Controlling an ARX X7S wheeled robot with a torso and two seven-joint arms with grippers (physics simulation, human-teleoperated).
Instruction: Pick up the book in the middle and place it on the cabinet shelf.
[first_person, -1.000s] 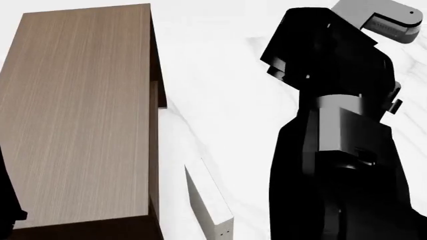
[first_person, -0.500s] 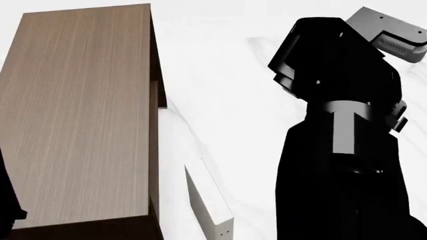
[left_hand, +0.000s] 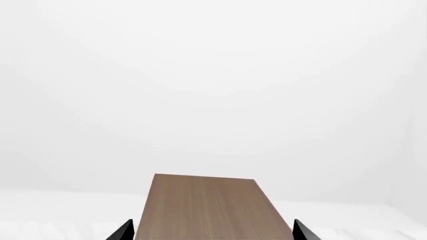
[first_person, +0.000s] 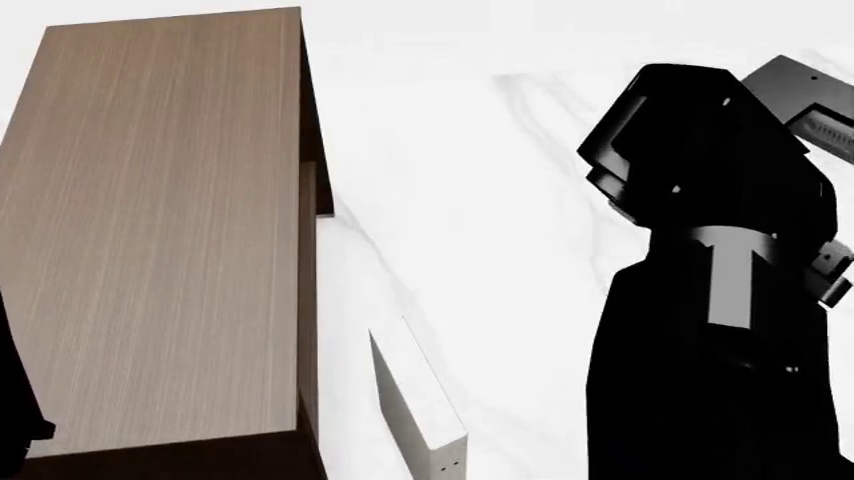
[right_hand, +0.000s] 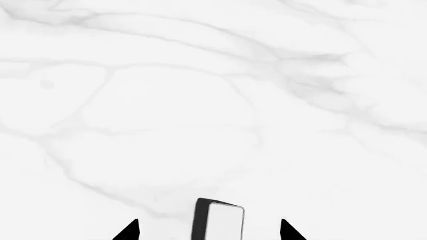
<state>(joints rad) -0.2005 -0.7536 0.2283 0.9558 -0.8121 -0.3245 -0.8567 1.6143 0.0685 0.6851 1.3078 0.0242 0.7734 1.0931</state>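
Cabinet (first_person: 160, 230) fills head view's left side, top bare. White marble bench (first_person: 454, 180) unchanged. Right arm (first_person: 707, 300) has shifted right and lower in head view over the last second, away from the cabinet. Pale book (first_person: 420, 400) stands by the cabinet, untouched. Book (right_hand: 219, 220), dark cover with white edge, sits between the right end effector (right_hand: 210, 231) tips, which are spread; grasp not confirmed. Left end effector (left_hand: 212, 232) open over the cabinet top. Placement not begun.
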